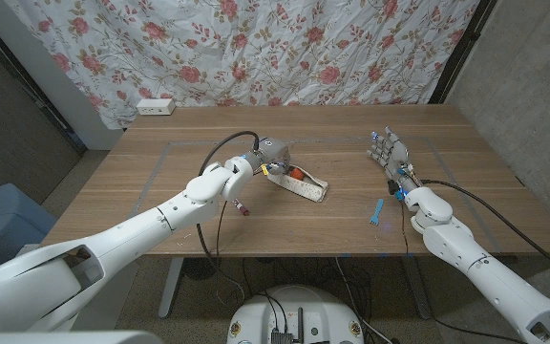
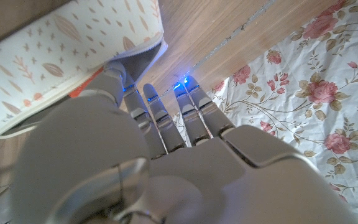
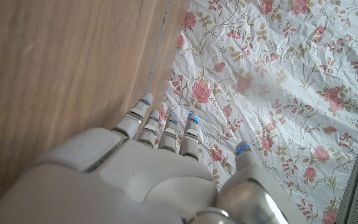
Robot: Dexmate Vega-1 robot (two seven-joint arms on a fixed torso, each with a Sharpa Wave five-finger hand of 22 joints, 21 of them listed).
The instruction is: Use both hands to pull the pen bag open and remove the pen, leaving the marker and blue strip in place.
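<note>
L hand (image 1: 270, 156) fingers curled, gripping; R hand (image 1: 393, 158) open, fingers extended

The head view is evenly and softly lit, bright enough to read the wood grain of the bench (image 1: 294, 205), with only faint, short shadows under the arms and no hard glare. The room's corners at the left and right edges fall dimmer, and the straight bench edges bow slightly toward the frame's borders. In the left wrist view the left hand (image 2: 166, 162) is close to the lens and soft, its pale shell blurred, while small blue lights glow on its fingers. The right wrist view is sharper on the flowered curtain (image 3: 278, 74); the right hand (image 3: 135, 180) is blurred, the wood beside it smeared.
</note>
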